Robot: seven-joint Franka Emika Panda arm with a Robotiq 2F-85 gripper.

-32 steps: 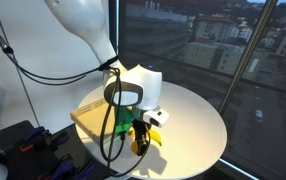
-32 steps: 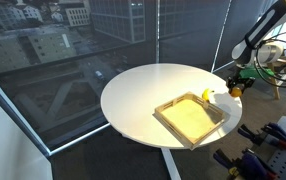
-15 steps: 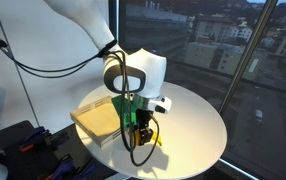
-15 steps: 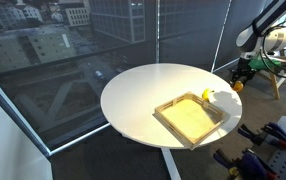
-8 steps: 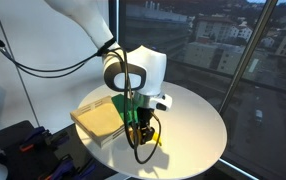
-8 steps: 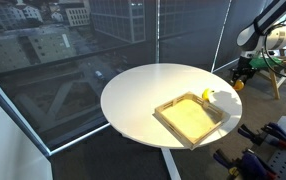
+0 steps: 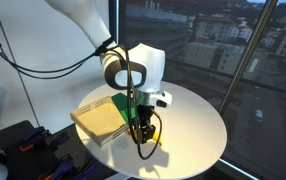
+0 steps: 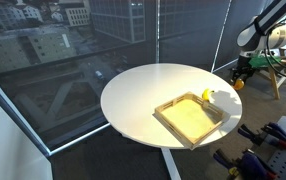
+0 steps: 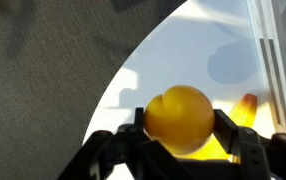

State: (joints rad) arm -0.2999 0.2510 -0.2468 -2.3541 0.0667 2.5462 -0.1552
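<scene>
While clamped in gripper (image 9: 181,128) | yellow ball (image 9: 180,112) hangs over table (image 9: 208,60) edge (seemingly)

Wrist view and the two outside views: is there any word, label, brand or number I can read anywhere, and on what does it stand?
No text can be read: the yellow ball in the gripper, the white table, the wooden tray and the arm's white housing show no writing.
Any signs on the buildings outside the window are too small and blurred to read.
</scene>
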